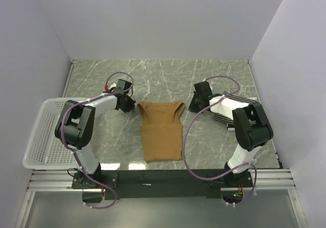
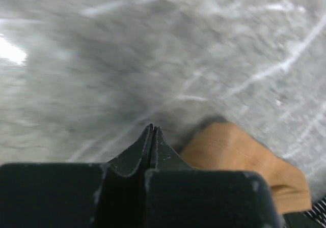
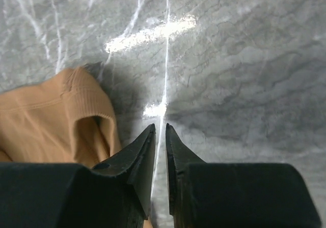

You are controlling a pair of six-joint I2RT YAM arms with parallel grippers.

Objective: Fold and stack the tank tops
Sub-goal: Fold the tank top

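Observation:
The plain tan-brown tank top [image 1: 161,136] lies in the middle of the table with its lower part folded up and its straps towards the back. My left gripper [image 1: 124,105] is down at the table just off the top's left strap [image 2: 239,162]. Its jaws [image 2: 152,127] are shut with nothing between them. By the right strap [image 3: 46,121] my right gripper [image 1: 193,106] is low over the table. A narrow gap shows between its fingertips [image 3: 160,127], and only bare table shows through it. A black-and-white striped tank top [image 1: 223,118] lies partly hidden under the right arm.
A white mesh basket [image 1: 43,136] stands at the table's left edge, beside the left arm. White walls close in the back and both sides. The tabletop is grey marble [image 1: 153,78].

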